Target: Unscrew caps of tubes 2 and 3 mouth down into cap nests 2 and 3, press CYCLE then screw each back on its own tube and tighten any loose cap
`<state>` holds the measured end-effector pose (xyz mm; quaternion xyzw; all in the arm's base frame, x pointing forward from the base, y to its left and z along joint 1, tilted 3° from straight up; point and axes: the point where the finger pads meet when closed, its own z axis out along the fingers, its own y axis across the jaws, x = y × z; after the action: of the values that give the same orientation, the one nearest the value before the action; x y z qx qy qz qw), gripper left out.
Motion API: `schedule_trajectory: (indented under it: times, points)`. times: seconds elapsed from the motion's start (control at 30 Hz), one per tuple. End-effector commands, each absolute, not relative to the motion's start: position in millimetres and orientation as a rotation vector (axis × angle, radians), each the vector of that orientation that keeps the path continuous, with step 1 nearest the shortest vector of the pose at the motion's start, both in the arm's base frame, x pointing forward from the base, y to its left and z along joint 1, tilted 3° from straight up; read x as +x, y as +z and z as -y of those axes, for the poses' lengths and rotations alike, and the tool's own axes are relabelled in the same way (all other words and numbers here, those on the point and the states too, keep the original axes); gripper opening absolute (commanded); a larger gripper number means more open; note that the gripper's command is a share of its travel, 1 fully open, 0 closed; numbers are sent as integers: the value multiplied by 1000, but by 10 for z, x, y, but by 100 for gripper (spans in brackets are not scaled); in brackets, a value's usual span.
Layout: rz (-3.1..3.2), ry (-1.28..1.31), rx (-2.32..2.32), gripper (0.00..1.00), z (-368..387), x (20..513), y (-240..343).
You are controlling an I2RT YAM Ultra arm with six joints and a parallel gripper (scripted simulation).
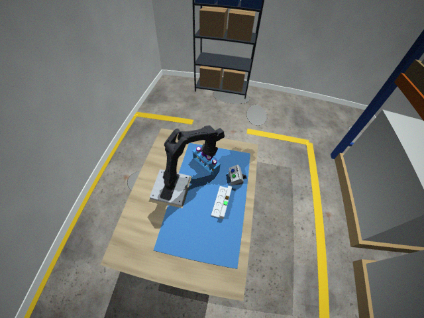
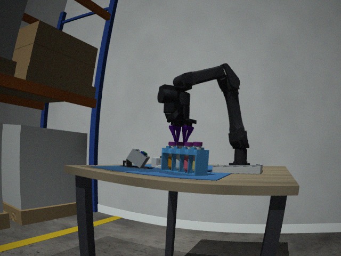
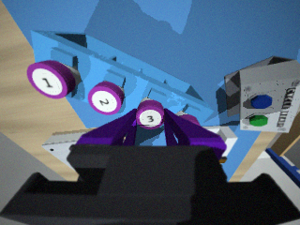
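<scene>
The blue decapping station point(image 1: 205, 164) point(image 2: 202, 162) point(image 3: 100, 63) holds four tubes with purple caps. My gripper point(image 1: 207, 154) point(image 2: 180, 141) point(image 3: 150, 112) reaches straight down and is shut on cap 3 point(image 2: 180, 143) point(image 3: 150, 117), which sits on tube 3. Cap 1 point(image 3: 47, 81) point(image 1: 198, 148) and cap 2 point(image 3: 106, 98) sit on their tubes to the left in the wrist view. Cap 4 point(image 1: 214, 161) is mostly hidden behind a finger there. The white cap tray point(image 1: 216, 212) lies on the blue mat point(image 1: 198, 236), its nests look empty, and its green lamp point(image 1: 225, 202) is lit.
The small grey key desk point(image 1: 239, 179) point(image 3: 244, 84) point(image 2: 136, 157) with the blue CYCLE key point(image 1: 232, 169) point(image 3: 261, 101) and green READY key point(image 1: 234, 176) point(image 3: 258, 120) stands beside tube 4's end. The arm's base plate point(image 1: 157, 191) sits on the wooden table point(image 1: 136, 218).
</scene>
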<state>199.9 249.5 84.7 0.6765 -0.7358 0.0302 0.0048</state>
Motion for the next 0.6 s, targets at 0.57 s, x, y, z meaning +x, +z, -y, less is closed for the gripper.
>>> schedule_trajectory:
  times: [0.57]
  points:
    - [3072,79,783,0,-2508,2009,871]
